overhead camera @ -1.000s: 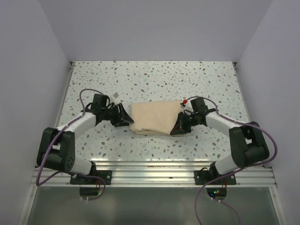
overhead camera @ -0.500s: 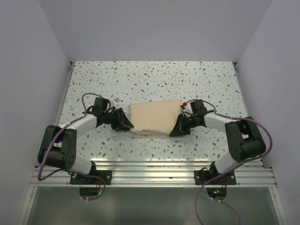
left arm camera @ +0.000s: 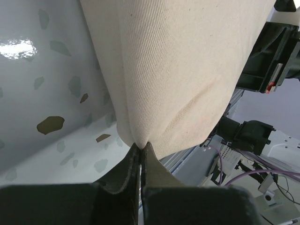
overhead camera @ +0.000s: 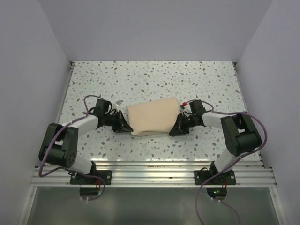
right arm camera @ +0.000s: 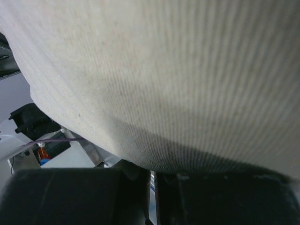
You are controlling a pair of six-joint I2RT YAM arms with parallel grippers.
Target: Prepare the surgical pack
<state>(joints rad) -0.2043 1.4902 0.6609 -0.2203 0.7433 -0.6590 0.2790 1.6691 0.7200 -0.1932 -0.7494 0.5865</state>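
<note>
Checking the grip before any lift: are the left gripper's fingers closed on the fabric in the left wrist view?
Yes, the left gripper is pinched shut on a fold of the surgical pack.

The sheet [overhead camera: 152, 118] is matt, finely ribbed tan cloth; the worktop [overhead camera: 154, 79] under it is glossy, smooth, speckled.

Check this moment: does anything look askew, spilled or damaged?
Nothing stands out. The surgical pack lies as a folded tan bundle, slightly skewed to the table edges. The left gripper pinches its left edge and the right gripper is closed on its right edge. No tear or spill shows.
</note>
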